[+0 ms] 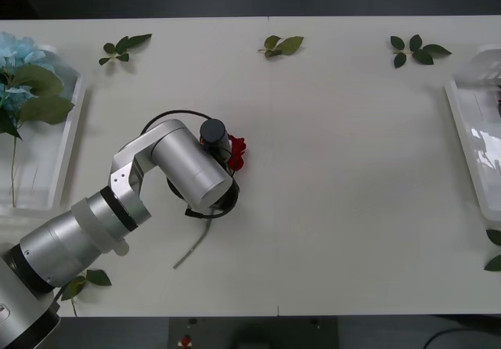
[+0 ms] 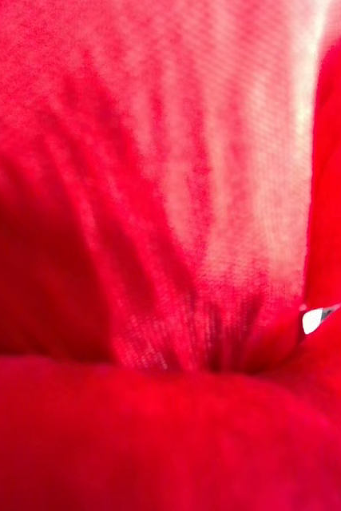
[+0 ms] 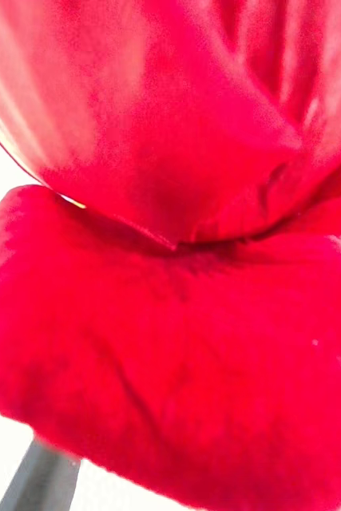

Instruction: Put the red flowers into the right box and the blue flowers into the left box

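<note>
Red flower (image 1: 237, 152) lies beneath left arm's claw (image 1: 221, 149).

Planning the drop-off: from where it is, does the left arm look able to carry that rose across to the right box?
Probably, if its reach allows. The left end effector sits at the red rose mid-table, and the bare table toward the right box holds nothing in the way; leaf sprigs lie at the far edge.

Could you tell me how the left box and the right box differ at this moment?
The left box holds the blue flowers with big green leaves; the right box shows no blue. The left box sits at the table's left edge, the right box at its right edge. Both are shallow white trays.
</note>
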